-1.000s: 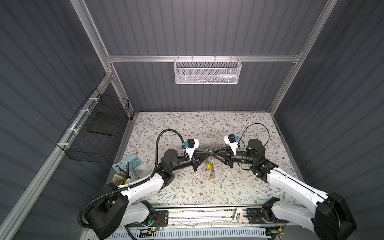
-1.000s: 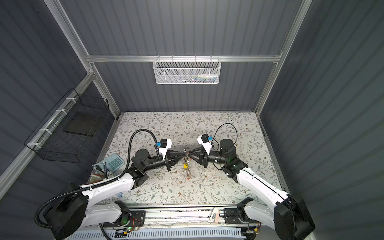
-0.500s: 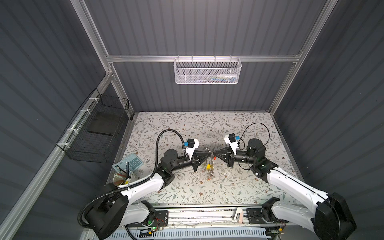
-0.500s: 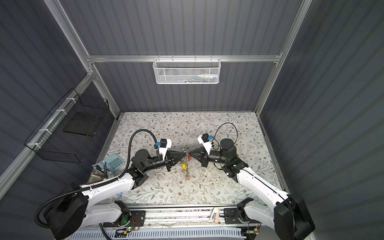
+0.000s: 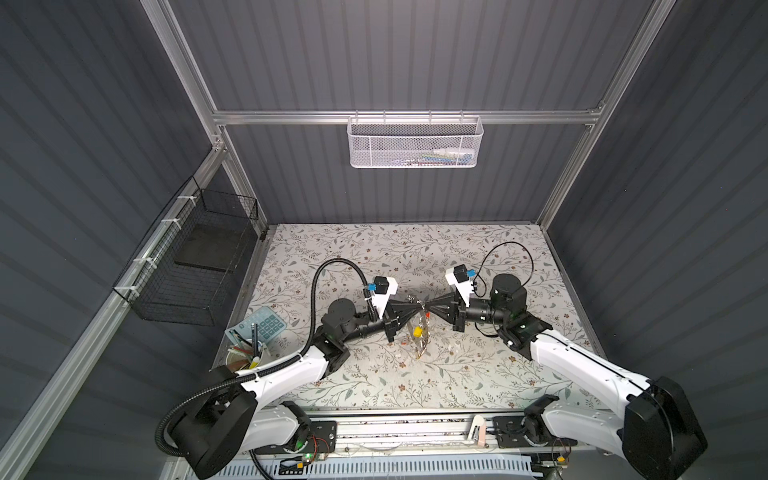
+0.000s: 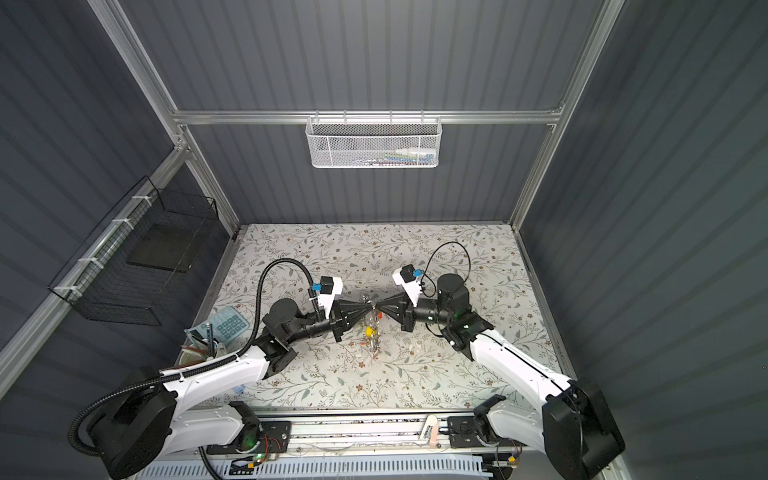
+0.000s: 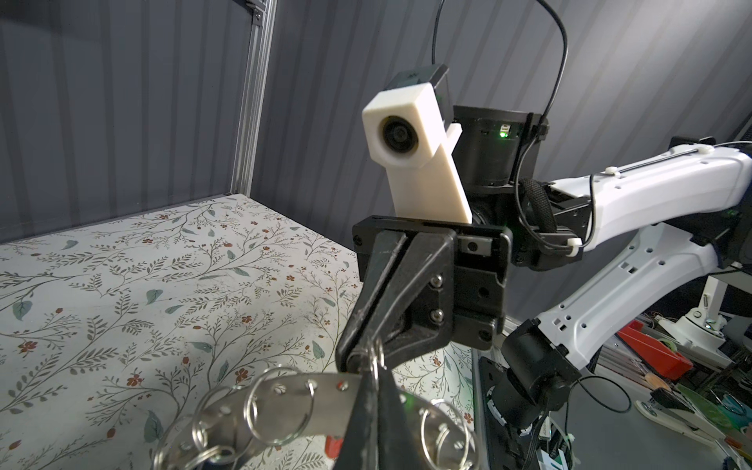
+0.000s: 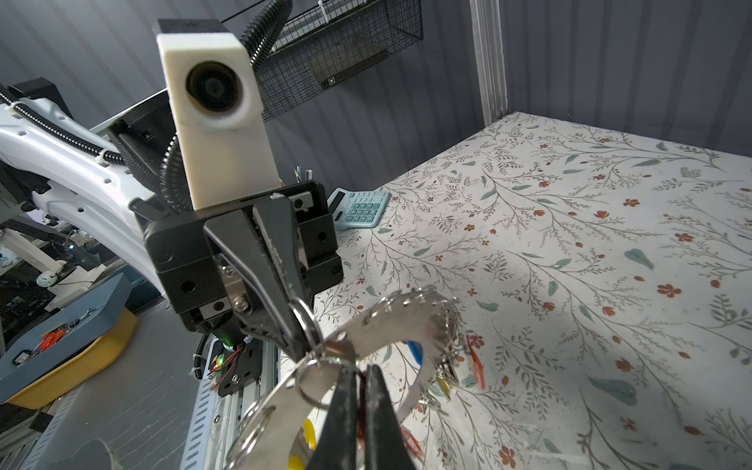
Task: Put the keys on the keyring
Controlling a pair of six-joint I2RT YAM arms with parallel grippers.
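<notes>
**A:** Both arms meet nose to nose above the pale floral-print table [image 5: 478, 374]. The left claw [image 5: 417, 309] has its fingers pressed tight together on the rim of the keyring [image 7: 293, 403], that large flat grey metal ring-shaped disc.

**B:** Plain in the left wrist view: the disc runs straight out from that claw's tips, tilted, with small wire rings threaded through the holes along its edge.

**A:** And the right claw [image 7: 360, 359]?

**B:** Squeezed closed too, its tip almost touching the left claw's tip. It pinches one small silver wire ring [image 7: 376, 352] right at the disc's edge.

**A:** Where are the keys [image 8: 474, 362], the dark grey metal bunch with the oblong orange-red plastic tag?

**B:** The tag dangles, blurred, just below and beyond the right claw, at the far side of the disc. The keys themselves are too small to pick out.

**A:** There's a sliver of red between the right claw's fingers [image 8: 346, 415] as well.

**B:** There is, but I cannot tell what it belongs to. A yellow plastic tag [image 5: 417, 331] hangs directly under both claws.
</notes>
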